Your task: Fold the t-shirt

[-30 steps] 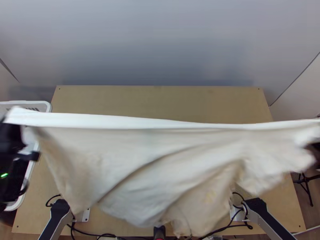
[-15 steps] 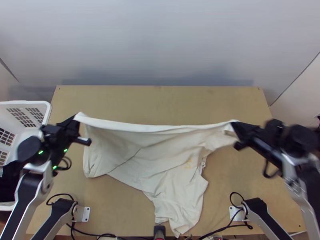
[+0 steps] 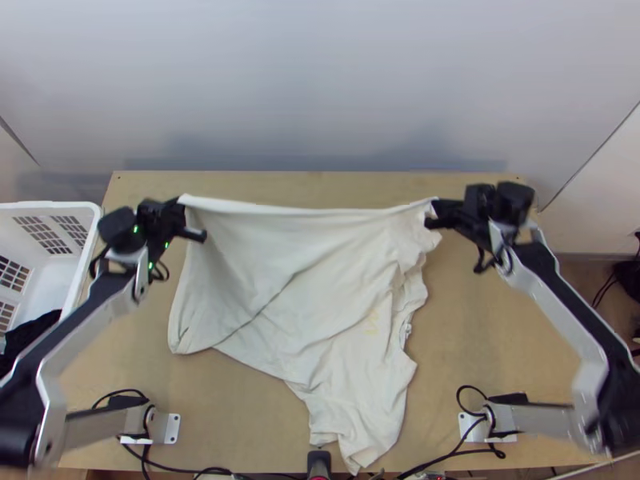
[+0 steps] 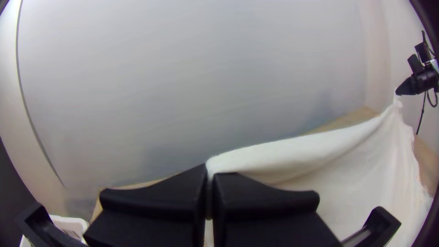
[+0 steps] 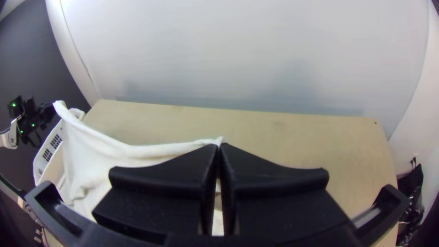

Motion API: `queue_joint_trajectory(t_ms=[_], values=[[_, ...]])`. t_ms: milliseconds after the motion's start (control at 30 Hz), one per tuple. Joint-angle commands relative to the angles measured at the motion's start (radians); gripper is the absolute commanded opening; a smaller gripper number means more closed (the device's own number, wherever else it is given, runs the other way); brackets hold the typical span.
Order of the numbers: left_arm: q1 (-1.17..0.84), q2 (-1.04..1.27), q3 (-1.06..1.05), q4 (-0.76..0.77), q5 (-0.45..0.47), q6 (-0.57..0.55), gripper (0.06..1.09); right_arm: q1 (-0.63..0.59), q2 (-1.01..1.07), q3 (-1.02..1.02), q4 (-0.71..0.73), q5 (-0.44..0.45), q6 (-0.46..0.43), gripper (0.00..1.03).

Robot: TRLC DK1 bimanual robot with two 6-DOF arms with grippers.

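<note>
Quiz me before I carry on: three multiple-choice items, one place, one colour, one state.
1. Where is the basket?
A. Beyond the table's far edge
B. On the table's left
C. On the table's right

2. What colour is the shirt?
A. Off-white
B. Navy
C. Red

3. How are the left gripper and right gripper?
A. Both open
B. Left shut, right open
C. Both shut on the shirt

1: B, the top view shows it along the left edge.
2: A, the cloth is pale in every view.
3: C, each wrist view shows cloth pinched between the fingers.
</note>
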Motion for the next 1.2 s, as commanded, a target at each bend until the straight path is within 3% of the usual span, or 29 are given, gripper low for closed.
queue_joint_trajectory(t_ms=[0,267,500,800,1167], values=[[0.042,0.282,0.213,0.056,-0.036,0.014,0.09,-0.010,0.266,0.200,0.094,0.076,-0.014,0.03],[0.041,0.432,0.378,0.056,-0.042,0.052,0.09,0.008,0.407,0.379,0.108,0.143,-0.014,0.03],[0.029,0.475,0.378,0.056,-0.051,0.087,0.09,0.057,0.375,0.379,0.045,0.163,-0.016,0.03],[0.070,0.398,0.200,0.098,-0.053,0.175,0.09,0.191,0.114,0.112,-0.073,0.246,-0.043,0.03],[0.118,0.392,0.110,0.107,-0.040,0.231,0.09,0.234,-0.094,-0.159,-0.124,0.249,0.000,0.03]])
